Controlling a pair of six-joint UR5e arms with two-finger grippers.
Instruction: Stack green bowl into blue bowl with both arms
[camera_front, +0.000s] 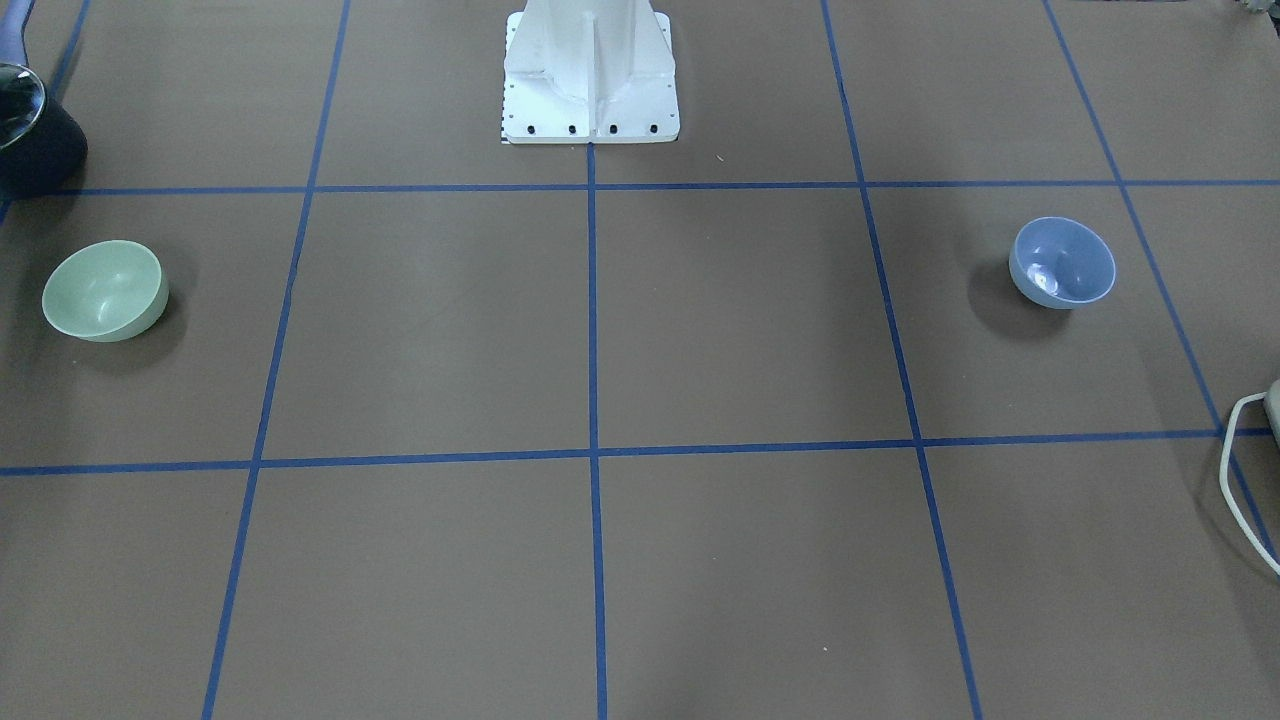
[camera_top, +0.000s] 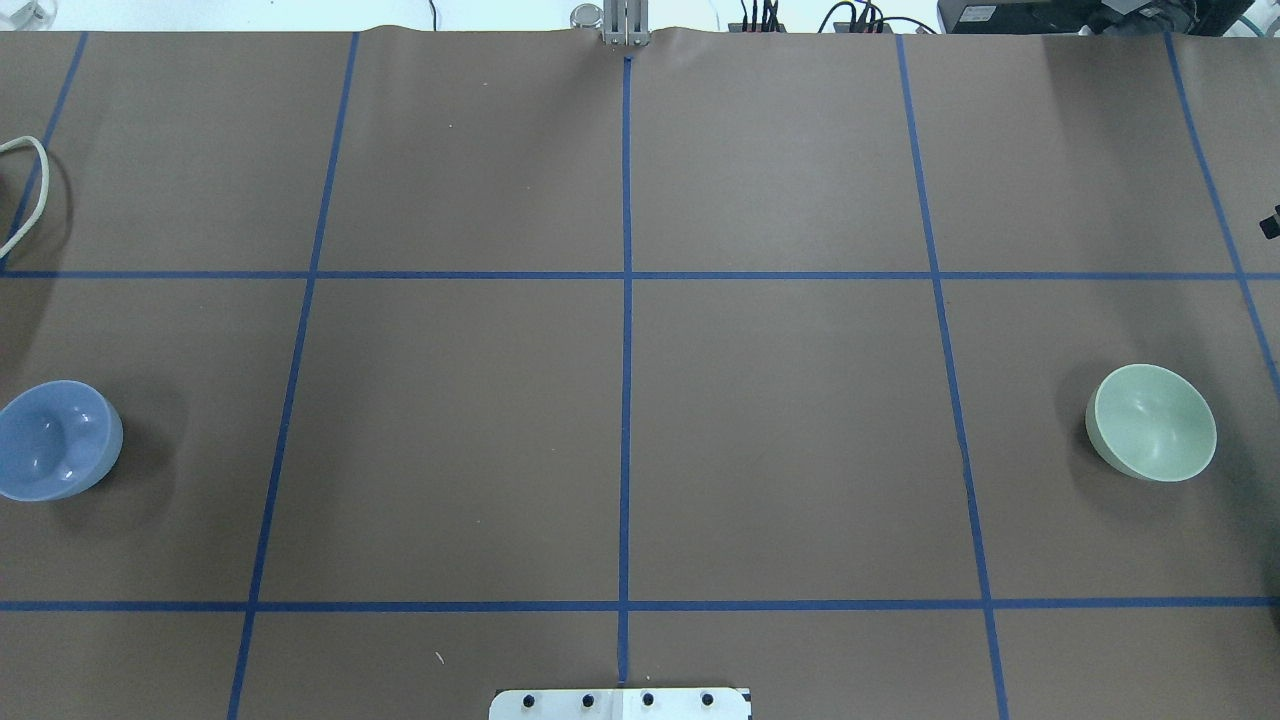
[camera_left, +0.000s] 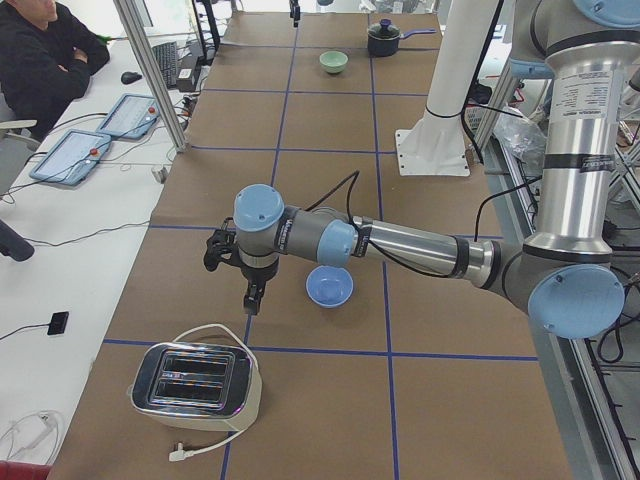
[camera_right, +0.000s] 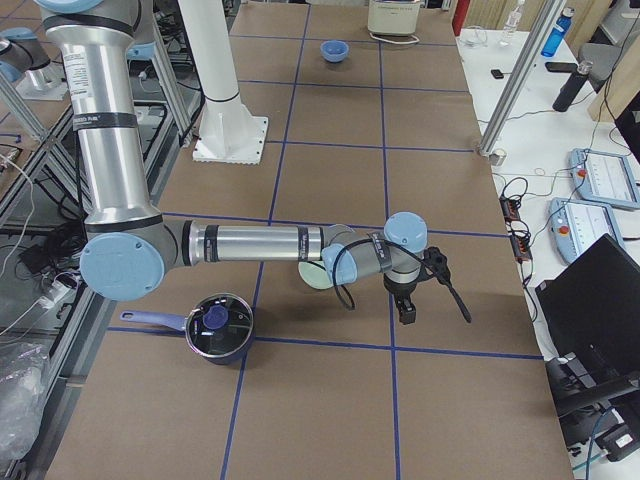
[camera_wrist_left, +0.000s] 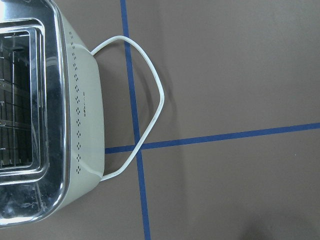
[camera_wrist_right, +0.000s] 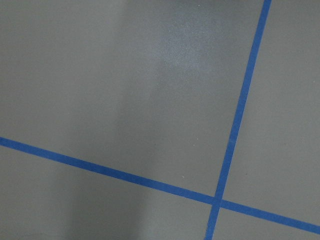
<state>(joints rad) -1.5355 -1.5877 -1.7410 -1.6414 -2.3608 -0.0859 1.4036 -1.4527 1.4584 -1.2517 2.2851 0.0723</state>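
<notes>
The green bowl (camera_front: 105, 290) sits upright on the brown table, at the right in the overhead view (camera_top: 1150, 422). The blue bowl (camera_front: 1062, 262) sits upright at the far left of the overhead view (camera_top: 55, 440). Both are empty and far apart. In the exterior left view my left gripper (camera_left: 251, 296) hangs over the table just beside the blue bowl (camera_left: 329, 286), toward the operators' side. In the exterior right view my right gripper (camera_right: 405, 311) hangs just beyond the green bowl (camera_right: 318, 272), which the arm partly hides. I cannot tell whether either gripper is open or shut.
A toaster (camera_left: 195, 385) with a white cable (camera_wrist_left: 150, 100) stands at the table end near the blue bowl. A dark lidded pot (camera_right: 217, 327) stands near the green bowl. The white pedestal (camera_front: 590, 75) is at the robot's side. Blue tape lines grid the table.
</notes>
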